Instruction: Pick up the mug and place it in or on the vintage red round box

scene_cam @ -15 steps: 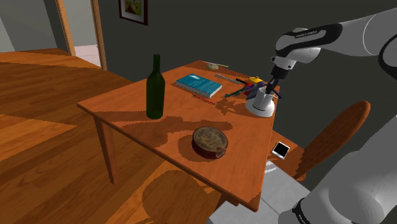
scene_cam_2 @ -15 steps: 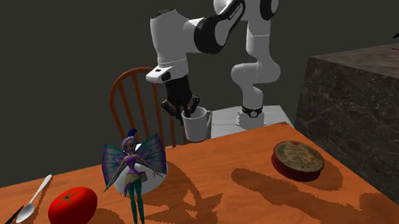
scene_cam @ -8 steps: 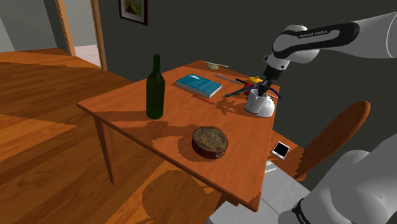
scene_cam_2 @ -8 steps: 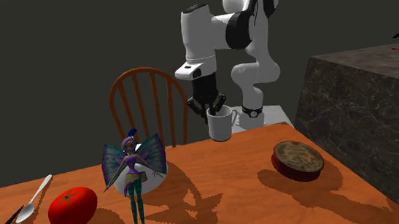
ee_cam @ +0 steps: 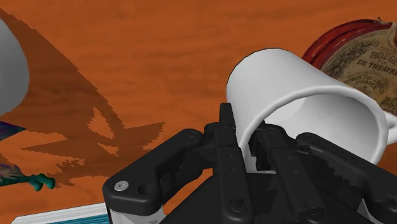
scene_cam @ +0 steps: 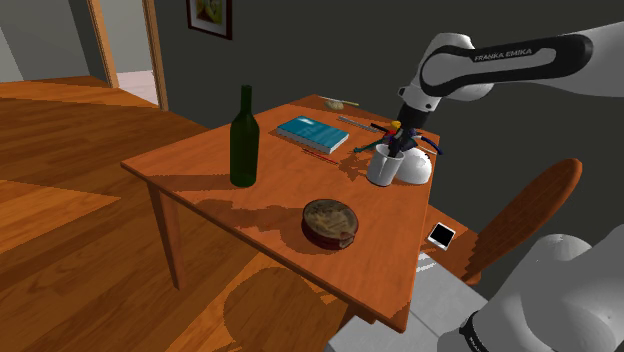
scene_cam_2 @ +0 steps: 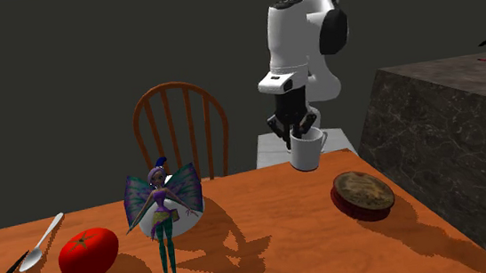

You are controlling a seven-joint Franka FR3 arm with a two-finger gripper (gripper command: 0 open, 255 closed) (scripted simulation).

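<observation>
Clamping the mug [scene_cam: 383, 166] by its rim, the gripper [scene_cam: 393, 145] had one finger inside the cup and one outside, pinching the wall between them (the wrist cam made this easiest to see, with the white mug [ee_cam: 299, 108] tilted off the fingertips). So the mug hung right under the gripper [ee_cam: 245, 127], over the wooden table [scene_cam: 200, 165]. The box [scene_cam: 330, 221], round with a red rim and a printed lid, lay flat on the table below the gripper and toward the shoulder view's left, apart from the mug. A book [scene_cam: 313, 133] and a dark bottle [scene_cam: 243, 125] stood further out that way. In the second exterior view, a fairy figure [scene_cam_2: 161, 213] and a tomato [scene_cam_2: 88, 254] sat well off from the gripper, on the left of the picture.
</observation>
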